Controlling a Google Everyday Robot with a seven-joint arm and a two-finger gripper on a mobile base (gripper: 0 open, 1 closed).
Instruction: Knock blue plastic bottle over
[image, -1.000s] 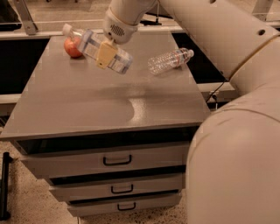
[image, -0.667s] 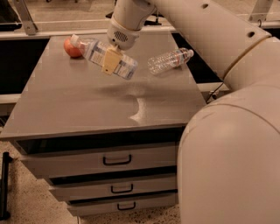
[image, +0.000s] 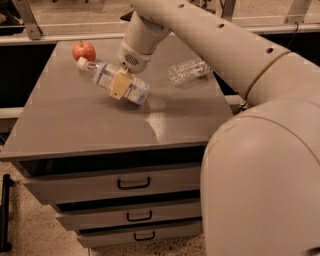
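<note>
- The gripper (image: 121, 84) hangs over the back left part of the cabinet top (image: 85, 127), letting go of the middle of the blue plastic bottle (image: 102, 74).
- That bottle lies tilted, with its white cap pointing up and left, near the red apple (image: 84, 50).
- A slimmer crinkled bottle (image: 187, 71) lies on its side well to the right.
- Three drawers (image: 134, 183) sit below.

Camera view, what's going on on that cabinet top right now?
The robot's arm reaches over the cabinet top, its gripper right at the middle of the blue plastic bottle. The bottle is tipped far over, white cap pointing toward the apple. A slimmer clear bottle lies on its side farther right, untouched.
</note>
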